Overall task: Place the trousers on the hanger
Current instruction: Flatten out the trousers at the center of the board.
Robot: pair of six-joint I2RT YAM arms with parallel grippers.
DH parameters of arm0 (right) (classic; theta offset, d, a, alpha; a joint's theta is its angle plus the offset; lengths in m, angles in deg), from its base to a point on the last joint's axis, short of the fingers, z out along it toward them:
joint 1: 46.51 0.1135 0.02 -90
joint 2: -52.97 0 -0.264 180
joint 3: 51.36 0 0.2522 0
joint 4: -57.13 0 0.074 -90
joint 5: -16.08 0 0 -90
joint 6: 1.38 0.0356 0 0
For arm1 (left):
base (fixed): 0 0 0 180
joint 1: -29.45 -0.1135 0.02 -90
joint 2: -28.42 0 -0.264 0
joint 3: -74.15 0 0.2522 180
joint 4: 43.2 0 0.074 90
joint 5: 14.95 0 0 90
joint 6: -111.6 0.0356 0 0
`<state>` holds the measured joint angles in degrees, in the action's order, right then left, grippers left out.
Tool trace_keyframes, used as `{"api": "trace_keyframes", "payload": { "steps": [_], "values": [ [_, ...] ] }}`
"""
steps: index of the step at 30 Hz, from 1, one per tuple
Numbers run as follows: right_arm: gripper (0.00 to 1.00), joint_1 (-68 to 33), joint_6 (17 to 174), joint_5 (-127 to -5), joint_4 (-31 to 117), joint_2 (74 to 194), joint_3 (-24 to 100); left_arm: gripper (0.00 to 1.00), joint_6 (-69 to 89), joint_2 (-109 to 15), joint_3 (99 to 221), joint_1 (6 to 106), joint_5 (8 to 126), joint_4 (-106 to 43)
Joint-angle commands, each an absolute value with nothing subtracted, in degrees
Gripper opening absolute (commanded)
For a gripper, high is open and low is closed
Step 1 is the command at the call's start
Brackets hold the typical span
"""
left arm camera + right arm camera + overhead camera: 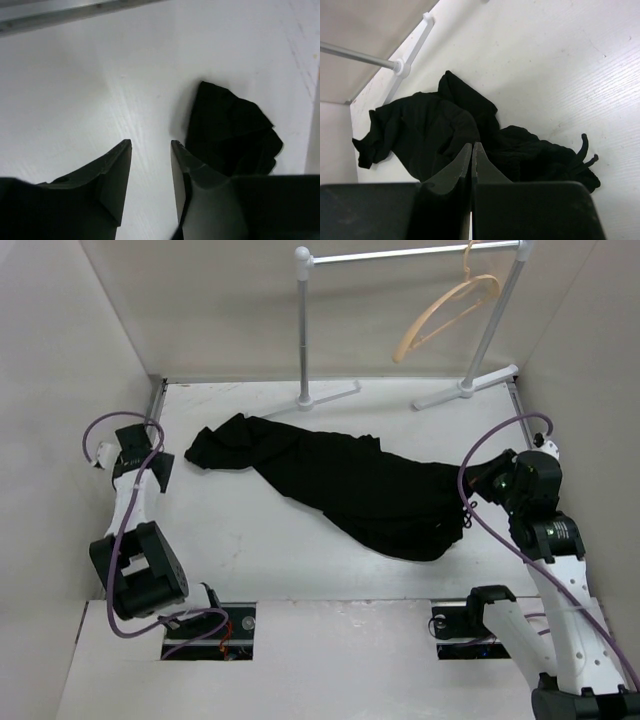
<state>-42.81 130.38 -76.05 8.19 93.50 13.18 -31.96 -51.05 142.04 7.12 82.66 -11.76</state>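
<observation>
Your trousers [340, 485] are black. They lie in a crumpled heap on the white counter [260, 550], running from the back left to the near right. The hanger [447, 312] is light tan. It hangs by its hook on the white rail [410, 253] at the back right, and it is tilted. It is well apart from the trousers, which are not on it yet.

Your left jaws are a little apart, with only bare counter showing between them. They sit low over the counter at the left side. The left end of the trousers [230, 130] is just beside them, to their right.

Your right jaws are pressed together, tip against tip. They are at the right end of the trousers [445, 130], where two thin black cords [585, 150] stick out of the cloth. All you see past the tips is black cloth, so you cannot tell if any of it is pinched in them.
</observation>
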Motion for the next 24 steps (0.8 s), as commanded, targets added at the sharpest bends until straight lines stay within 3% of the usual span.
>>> {"api": "trace_keyframes", "payload": {
  "steps": [1,3,5,9,18,20,23,24],
  "values": [
    [0.03,-43.0,129.6,-76.3,10.1,94.0,13.7,0.44,-25.2,-54.5,147.8,12.2,82.8,-17.2],
    [0.03,-43.0,129.7,-76.1,10.2,94.1,13.4,0.55,-21.4,-60.2,152.0,15.2,82.8,-16.8],
    [0.04,-43.0,129.7,-75.9,10.2,94.1,12.8,0.59,-19.1,-65.8,155.7,17.3,83.0,-16.1],
    [0.04,-43.0,129.7,-75.5,9.4,93.7,11.4,0.55,-16.6,-73.1,160.3,19.8,82.9,-15.7],
    [0.05,-43.0,131.0,-75.2,9.6,93.7,9.1,0.51,-9.3,-77.3,162.2,22.8,90.4,-15.6],
    [0.05,-43.0,130.9,-75.2,9.7,94.1,9.1,0.40,-7.1,-78.6,163.7,23.7,92.9,-14.9],
    [0.05,-43.2,130.4,-75.4,9.8,94.5,9.2,0.13,-6.8,-78.1,164.6,24.0,96.0,-14.5],
    [0.04,-43.6,130.3,-75.7,9.8,94.5,9.0,0.10,-7.1,-77.2,164.6,23.7,95.7,-14.9]
  ]
}}
